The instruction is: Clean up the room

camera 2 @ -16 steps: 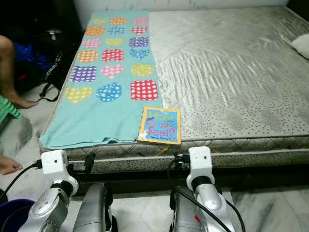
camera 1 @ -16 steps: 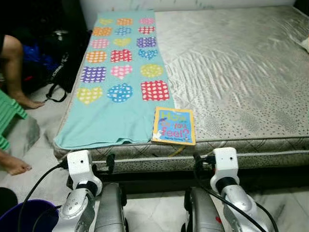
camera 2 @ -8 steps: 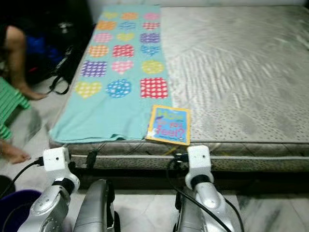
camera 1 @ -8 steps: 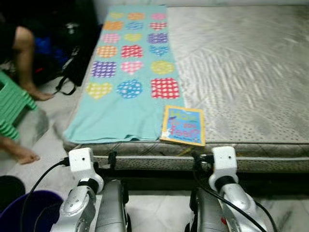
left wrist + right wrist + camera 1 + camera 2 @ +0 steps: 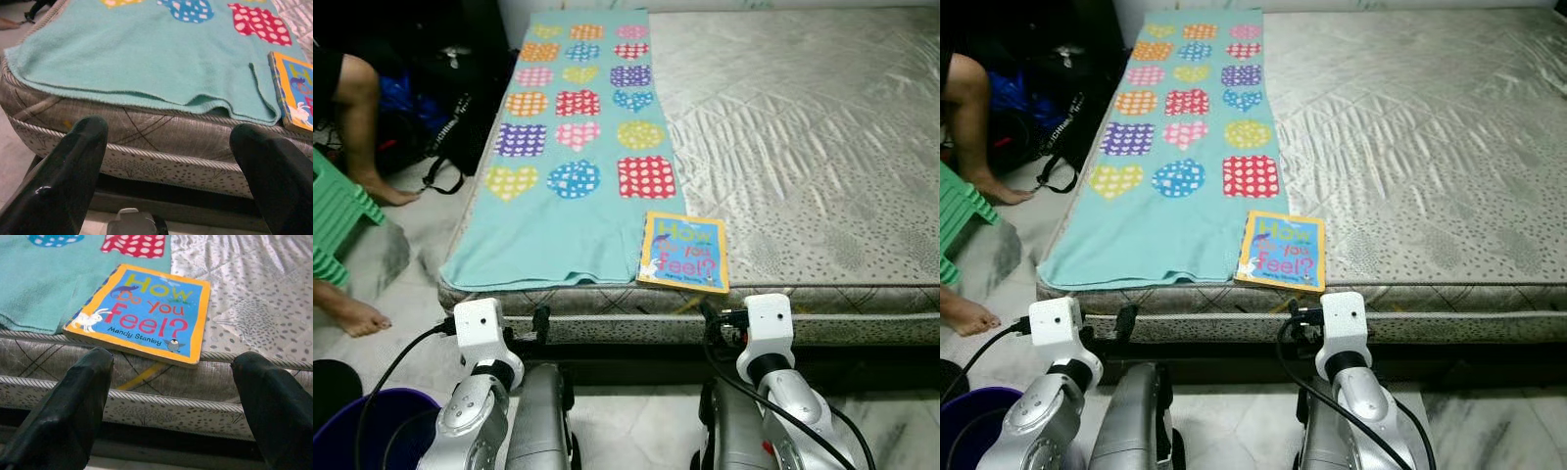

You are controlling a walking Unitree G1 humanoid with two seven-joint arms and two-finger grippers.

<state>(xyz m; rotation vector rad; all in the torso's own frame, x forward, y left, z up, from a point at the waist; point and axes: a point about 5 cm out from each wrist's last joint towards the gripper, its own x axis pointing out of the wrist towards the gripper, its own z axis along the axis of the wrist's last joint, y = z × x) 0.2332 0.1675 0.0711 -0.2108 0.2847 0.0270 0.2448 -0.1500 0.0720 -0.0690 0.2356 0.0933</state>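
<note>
A picture book [image 5: 683, 253] lies at the near edge of the bed [image 5: 822, 147], its corner overlapping a teal heart-patterned blanket [image 5: 570, 147] at its 9 o'clock. The right claw [image 5: 171, 396] hangs spread and empty just below the mattress rim, the book at its 12 o'clock; the left claw [image 5: 166, 161], likewise released, faces the blanket hem. A low approach could strike the mattress side or nudge the book off the edge; a person's foot [image 5: 357, 318] rests on the floor at 9 o'clock.
</note>
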